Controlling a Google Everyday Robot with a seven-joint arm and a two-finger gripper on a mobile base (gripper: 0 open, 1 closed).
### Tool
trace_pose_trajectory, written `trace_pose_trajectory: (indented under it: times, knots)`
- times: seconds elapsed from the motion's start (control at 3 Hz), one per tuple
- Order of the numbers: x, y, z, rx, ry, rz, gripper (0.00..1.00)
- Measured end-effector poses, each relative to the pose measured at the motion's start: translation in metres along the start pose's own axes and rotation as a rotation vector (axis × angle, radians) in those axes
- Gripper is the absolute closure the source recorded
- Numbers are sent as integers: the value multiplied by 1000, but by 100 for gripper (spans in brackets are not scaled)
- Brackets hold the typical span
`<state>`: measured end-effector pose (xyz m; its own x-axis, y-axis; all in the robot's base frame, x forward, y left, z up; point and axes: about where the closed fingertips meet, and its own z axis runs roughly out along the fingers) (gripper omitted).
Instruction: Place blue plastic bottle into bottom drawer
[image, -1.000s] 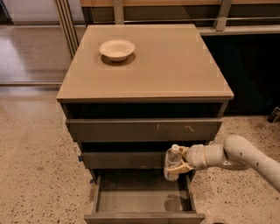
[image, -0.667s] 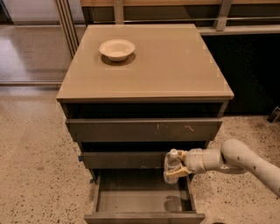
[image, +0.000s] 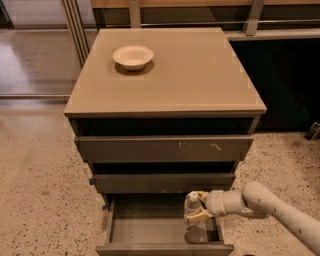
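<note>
The blue plastic bottle (image: 192, 208) is a small clear bottle with a white cap, held upright. My gripper (image: 199, 207) comes in from the right on a pale arm and is shut on the bottle. It holds the bottle over the right part of the open bottom drawer (image: 150, 232), the lowest grey-brown tray, pulled out toward the front. The bottle's base hangs just above the drawer floor, over its own shadow.
A cream bowl (image: 133, 56) sits on the cabinet top (image: 200, 75) at the back left. The scratched top drawer (image: 165, 148) and middle drawer (image: 165, 182) stand slightly out above the open one. Speckled floor (image: 40, 190) lies on both sides.
My gripper has lowered the bottle a little, down toward the open bottom drawer's right side. The drawers and bowl have not moved.
</note>
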<state>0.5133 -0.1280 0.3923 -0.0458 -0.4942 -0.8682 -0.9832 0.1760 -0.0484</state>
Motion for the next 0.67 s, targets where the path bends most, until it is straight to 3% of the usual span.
trace_pose_trajectory:
  times: [0.33, 0.67]
  knots:
    - [21, 10, 17, -13, -17, 31, 100]
    - [21, 10, 17, -13, -17, 31, 100]
